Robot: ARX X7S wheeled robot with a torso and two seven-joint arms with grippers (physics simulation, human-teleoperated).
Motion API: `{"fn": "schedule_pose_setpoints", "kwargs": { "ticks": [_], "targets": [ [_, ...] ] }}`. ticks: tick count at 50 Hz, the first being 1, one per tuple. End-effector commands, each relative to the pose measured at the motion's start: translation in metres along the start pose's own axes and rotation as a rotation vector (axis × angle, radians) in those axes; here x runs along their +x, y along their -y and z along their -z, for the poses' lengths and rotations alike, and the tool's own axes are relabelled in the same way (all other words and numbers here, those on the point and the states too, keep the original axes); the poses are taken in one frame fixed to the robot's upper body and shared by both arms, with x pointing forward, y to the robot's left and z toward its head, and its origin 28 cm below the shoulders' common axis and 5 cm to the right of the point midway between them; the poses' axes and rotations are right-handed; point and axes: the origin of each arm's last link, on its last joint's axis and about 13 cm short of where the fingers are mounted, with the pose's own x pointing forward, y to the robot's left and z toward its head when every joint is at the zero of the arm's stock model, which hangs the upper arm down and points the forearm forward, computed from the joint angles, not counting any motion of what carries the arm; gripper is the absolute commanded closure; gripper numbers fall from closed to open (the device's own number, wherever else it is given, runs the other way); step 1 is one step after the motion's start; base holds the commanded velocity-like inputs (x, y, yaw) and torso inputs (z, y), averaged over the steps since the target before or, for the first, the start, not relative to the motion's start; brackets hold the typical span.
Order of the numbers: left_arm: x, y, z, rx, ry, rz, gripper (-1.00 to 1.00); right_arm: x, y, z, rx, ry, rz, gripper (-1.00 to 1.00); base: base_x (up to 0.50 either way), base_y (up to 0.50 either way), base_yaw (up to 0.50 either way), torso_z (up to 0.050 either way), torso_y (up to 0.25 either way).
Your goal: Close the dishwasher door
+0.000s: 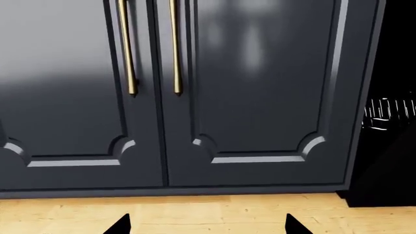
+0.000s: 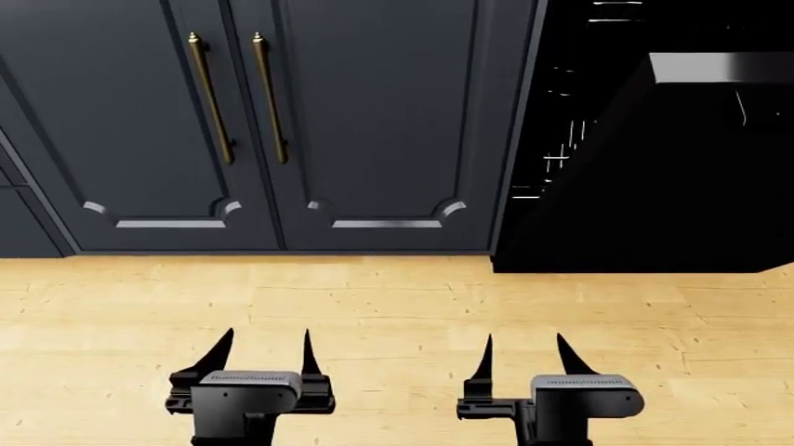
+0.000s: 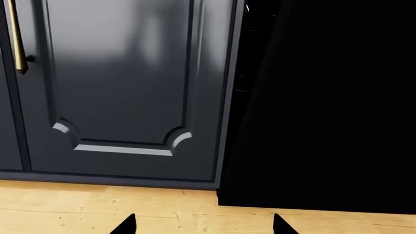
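- Dishwasher door (image 2: pixel 670 177): glossy black panel with silver-grey top edge, at head view's upper right, tilted out from the cabinet front, partly open; rack wires visible in the gap.
- Left gripper (image 2: pixel 267 358): low over the wooden floor (image 2: pixel 397 316), fingers spread, grasping nothing.
- Right gripper (image 2: pixel 527 358): beside it, fingers likewise spread and empty, well apart from the door.
- Navy cabinet doors (image 2: pixel 372 121) with brass handles (image 2: pixel 271 98): left of the dishwasher, closed.

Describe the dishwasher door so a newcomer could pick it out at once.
Start at the row of dark navy cabinet doors with brass bar handles above the wooden floor. Just right of them, the dishwasher door hangs tilted open. Unlike its panelled neighbours, it is flat glossy black with a silver-grey top edge.
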Motion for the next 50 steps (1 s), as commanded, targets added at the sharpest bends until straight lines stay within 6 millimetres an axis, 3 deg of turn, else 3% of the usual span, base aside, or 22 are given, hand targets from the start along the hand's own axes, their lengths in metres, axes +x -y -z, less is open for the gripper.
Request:
{"fn": "schedule_pose_setpoints", "kwargs": {
  "ticks": [1,50],
  "targets": [
    [0.0002,-0.0001,-0.0012,-0.019,-0.003,0.003,-1.00,0.0001,0.0001,-0.0003,0.010,-0.004,-0.003,-1.00,0.00,-0.50,0.00,0.000,0.000],
    [0.0006,0.0008,0.0009,-0.023,-0.027,0.022,-1.00,0.0008,-0.0002,0.0008,0.020,-0.017,-0.017,-1.00,0.00,-0.50,0.00,0.000,0.000]
  ]
}}
